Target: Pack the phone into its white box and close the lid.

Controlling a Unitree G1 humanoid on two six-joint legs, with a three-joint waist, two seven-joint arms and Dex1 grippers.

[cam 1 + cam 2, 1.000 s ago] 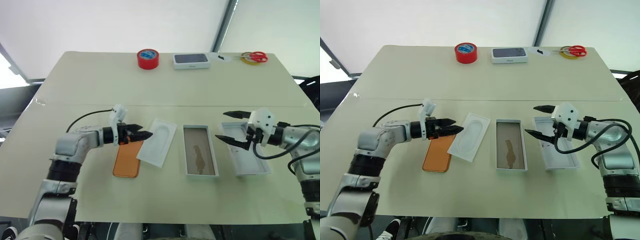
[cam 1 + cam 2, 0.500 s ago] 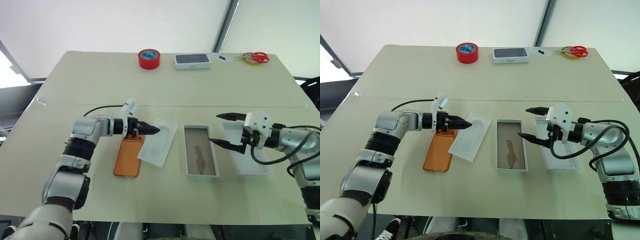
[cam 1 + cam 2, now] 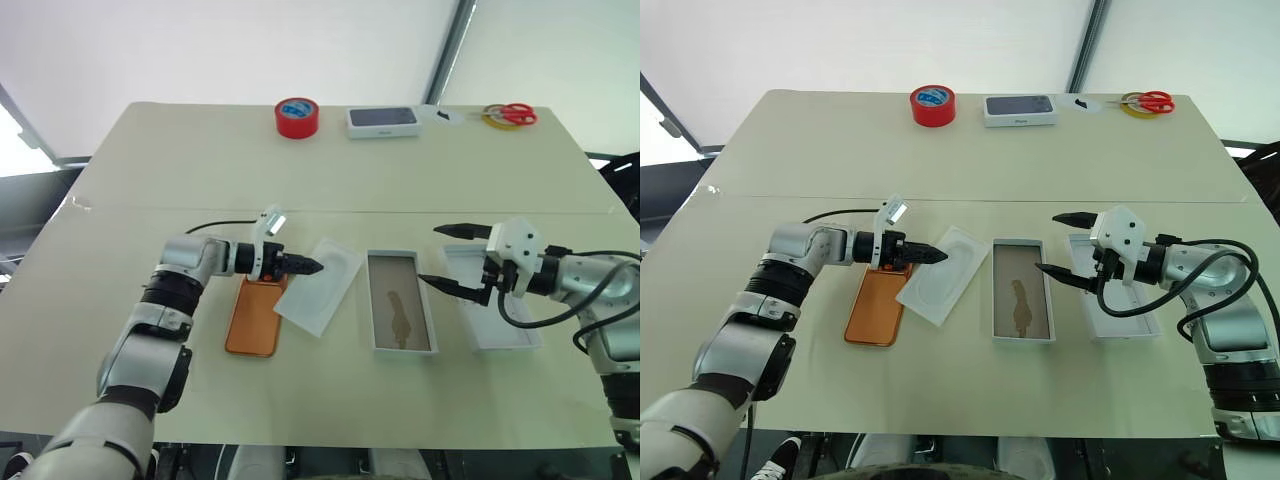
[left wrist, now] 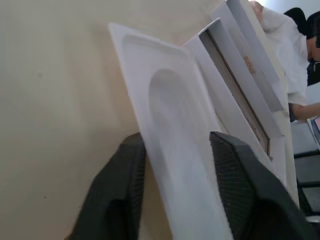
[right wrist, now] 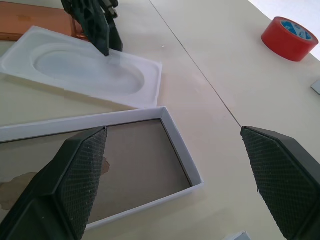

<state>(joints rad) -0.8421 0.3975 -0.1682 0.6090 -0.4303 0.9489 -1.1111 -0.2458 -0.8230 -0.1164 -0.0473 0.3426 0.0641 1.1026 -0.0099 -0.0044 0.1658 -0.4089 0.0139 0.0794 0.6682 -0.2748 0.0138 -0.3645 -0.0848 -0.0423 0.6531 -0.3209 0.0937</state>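
Left gripper (image 3: 312,267) closing on moulded insert's (image 3: 320,285) edge, which overlaps the phone (image 3: 254,318). I'd lift it clear sideways, no dragging. Right gripper (image 3: 448,256) wide open, empty, beside white box (image 3: 400,314).

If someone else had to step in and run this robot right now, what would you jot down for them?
Left claw: its fingers sit either side of the edge of the thin white moulded insert, which overlaps the phone's edge.
Right claw: open, empty, hanging between the white box and the lid.
The phone: orange, flat on the table left of the insert, not in the box.
Done: box and lid lie open side by side.
Left: move the insert aside, put the phone in the box, fit the lid.
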